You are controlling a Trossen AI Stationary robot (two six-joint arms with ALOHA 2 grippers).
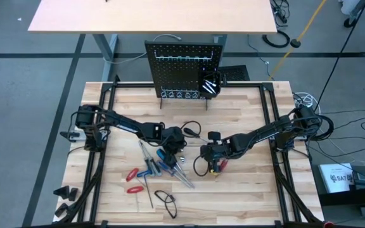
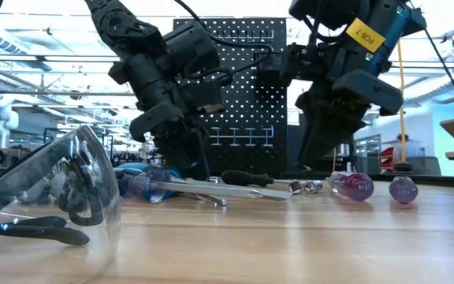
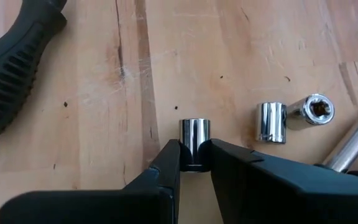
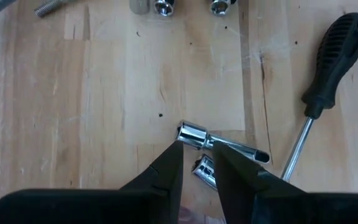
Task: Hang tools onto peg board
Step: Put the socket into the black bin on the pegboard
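Two black jointed arms, looped black cables, yellow label, blue wrist casing

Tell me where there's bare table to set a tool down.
Free: the wood strip between the peg board and both grippers, and the front right corner of the table. Crowded: the middle, around the screwdrivers, and the glasses in front.

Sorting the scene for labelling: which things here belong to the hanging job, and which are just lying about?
Job:
black perforated peg board
shiny silver socket bit between the left end effector's fingers
black-handled screwdriver
red-handled screwdrivers

Lying about:
clear plastic safety glasses
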